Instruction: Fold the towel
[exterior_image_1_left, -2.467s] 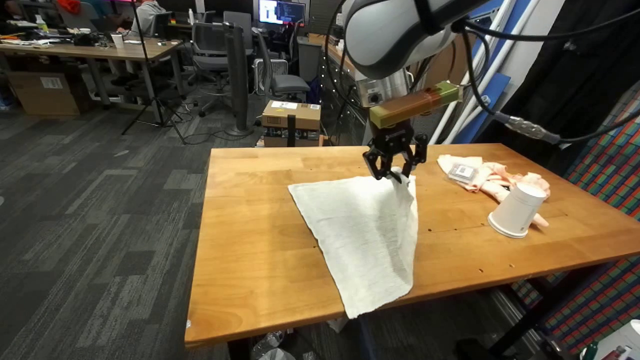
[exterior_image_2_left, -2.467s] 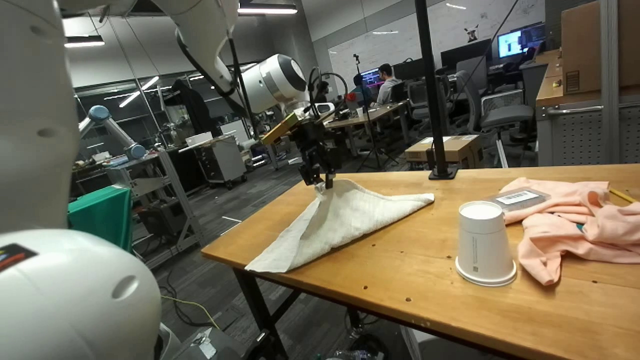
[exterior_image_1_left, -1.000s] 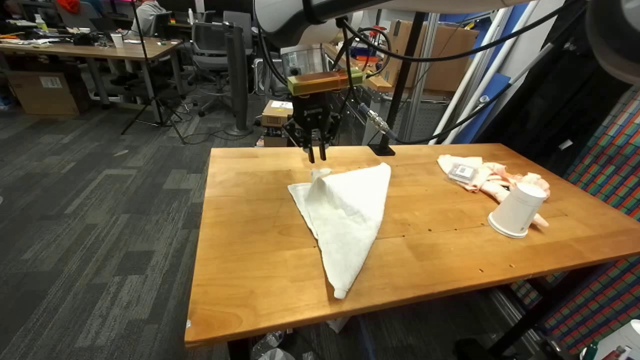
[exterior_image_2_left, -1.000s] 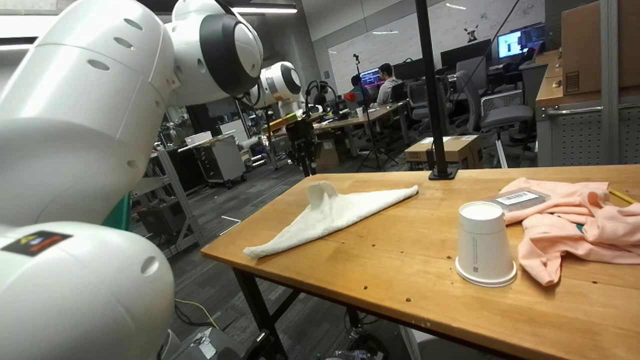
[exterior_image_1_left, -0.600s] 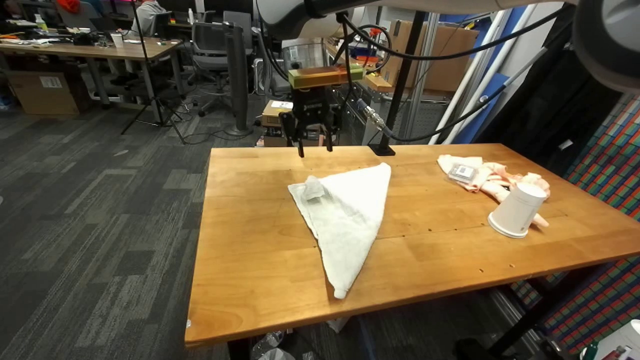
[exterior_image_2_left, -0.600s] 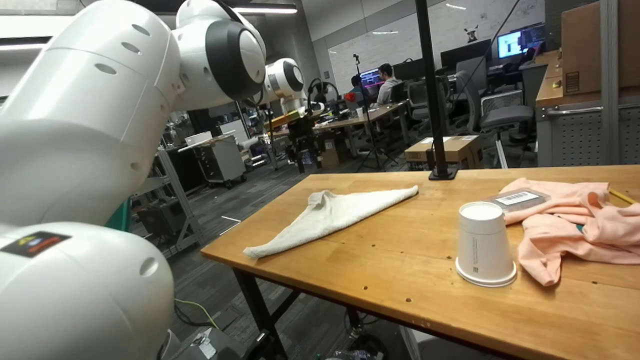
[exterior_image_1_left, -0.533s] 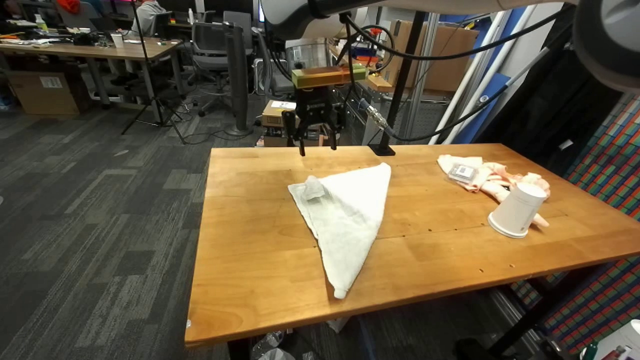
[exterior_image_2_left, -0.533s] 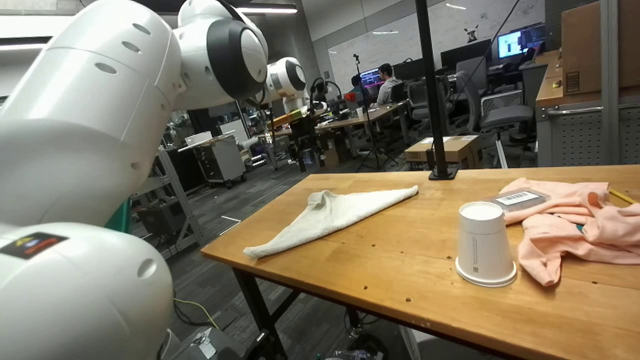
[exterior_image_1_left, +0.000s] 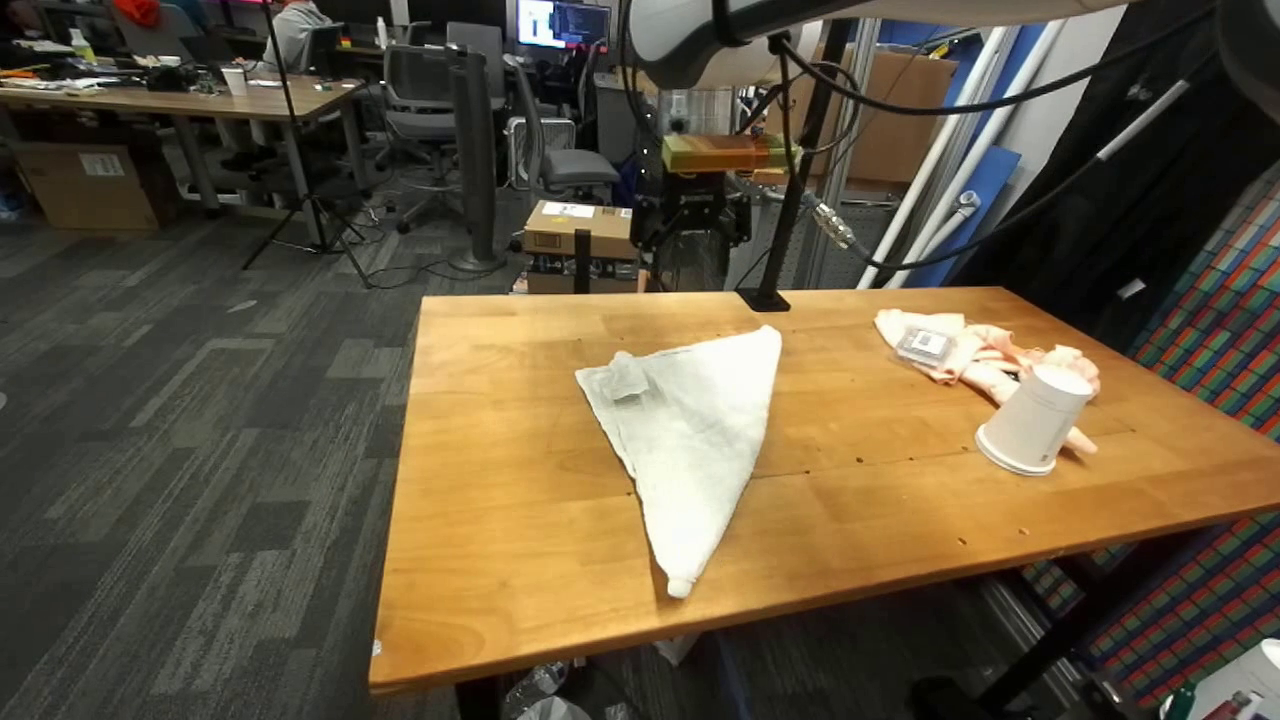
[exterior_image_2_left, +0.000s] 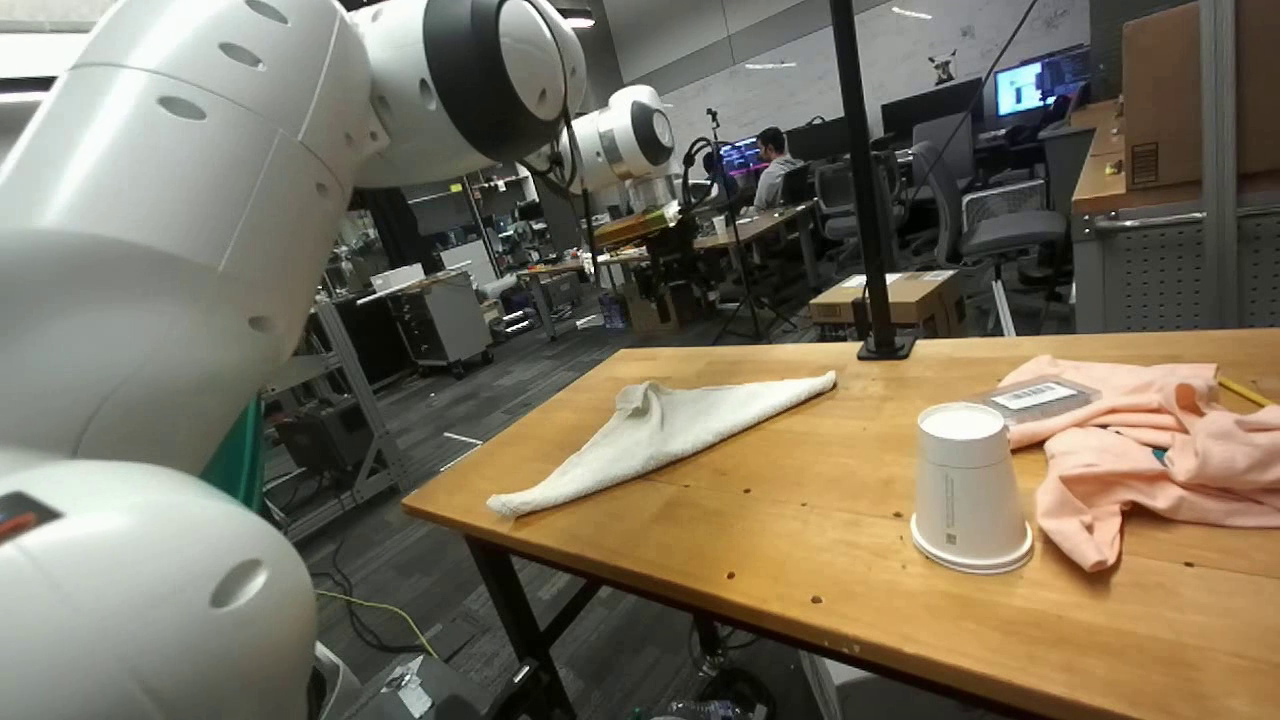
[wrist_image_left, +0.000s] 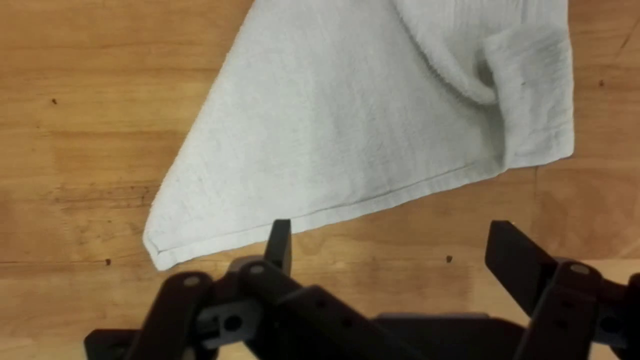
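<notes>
Towel (exterior_image_1_left: 690, 430) lies in a rough triangle on the table (exterior_image_1_left: 500, 450), one flap (wrist_image_left: 537, 95) turned over; the claw (wrist_image_left: 390, 224) hangs above, jaws spread wide.

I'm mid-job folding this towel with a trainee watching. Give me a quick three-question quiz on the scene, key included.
1. In the wrist view, is the gripper open or shut?
2. True or false: the white cup stands on the table with its wide end down.
3. Which best describes the outline of the towel?
A) a square
B) roughly a triangle
C) a tight roll

Key: 1 open; 2 true; 3 B
</notes>
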